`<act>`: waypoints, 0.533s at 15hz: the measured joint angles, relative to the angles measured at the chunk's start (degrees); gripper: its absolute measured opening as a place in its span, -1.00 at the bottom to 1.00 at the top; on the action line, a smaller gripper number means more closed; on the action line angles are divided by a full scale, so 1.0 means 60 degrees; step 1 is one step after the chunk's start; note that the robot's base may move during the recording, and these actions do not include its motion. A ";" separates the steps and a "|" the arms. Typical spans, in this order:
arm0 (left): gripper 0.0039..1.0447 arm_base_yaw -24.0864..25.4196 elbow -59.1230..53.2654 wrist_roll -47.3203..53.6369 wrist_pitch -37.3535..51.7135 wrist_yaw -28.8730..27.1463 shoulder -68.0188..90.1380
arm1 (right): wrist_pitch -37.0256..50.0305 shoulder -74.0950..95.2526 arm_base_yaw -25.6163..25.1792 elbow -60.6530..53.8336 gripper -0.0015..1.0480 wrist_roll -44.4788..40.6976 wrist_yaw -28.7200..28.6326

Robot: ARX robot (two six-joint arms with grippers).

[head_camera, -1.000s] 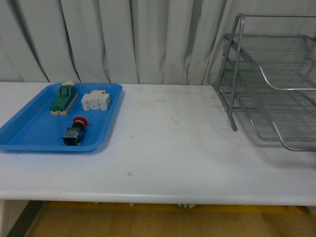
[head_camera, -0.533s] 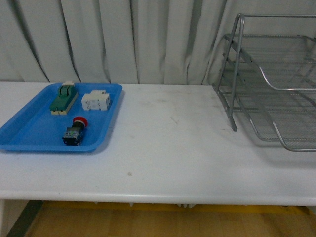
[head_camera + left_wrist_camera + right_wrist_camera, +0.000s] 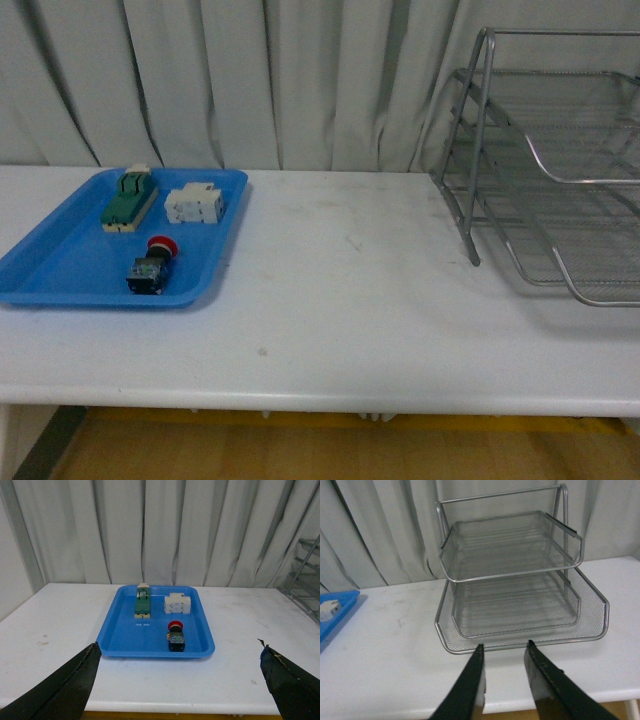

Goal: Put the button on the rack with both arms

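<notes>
The blue tray [image 3: 60, 265] sits flat on the white counter [image 3: 350, 300], and the button [image 3: 155, 262] lies inside it, in the near half, its red cap pointing toward the tray's far end and its black-and-blue body toward the tray's near rim. In the far half of the same tray the green-and-cream switch block [image 3: 129, 198] lies on the left, and the white blocky component [image 3: 194, 204] lies just beside it on the right; both are apart from the button. The rack [image 3: 580, 230] stands on the counter well apart from the tray, off to the tray's right, with a bare stretch of counter between them; its wire-mesh trays are stacked in the tubular frame with their open fronts facing the robot. A pale curtain [image 3: 250, 80] hangs behind the tray and the rack. Neither arm shows in the front view. In the left wrist view the left gripper [image 3: 178, 647] looks at the tray from its near side, its dark fingers [image 3: 70, 680] spread wide apart, holding nothing and touching nothing. In the right wrist view the right gripper [image 3: 505, 645] faces the rack, away from the tray, whose edge only just shows at the side; its fingers [image 3: 465, 685] stand apart with a clear gap between them and nothing in it.
</notes>
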 joint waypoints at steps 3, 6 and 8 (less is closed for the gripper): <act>0.88 0.0000 0.0000 0.0000 0.0000 0.0000 0.0000 | -0.3712 -0.4488 0.3399 -0.0080 -0.96 -0.0871 0.3311; 0.88 0.0000 0.0000 0.0000 0.0000 -0.0004 0.0000 | -0.4513 -0.5286 0.3348 -0.0080 -0.96 -0.0882 0.3344; 0.88 0.0000 0.0000 0.0000 0.0000 0.0000 0.0000 | -0.4914 -0.5661 0.3348 -0.0080 -0.96 -0.0878 0.3348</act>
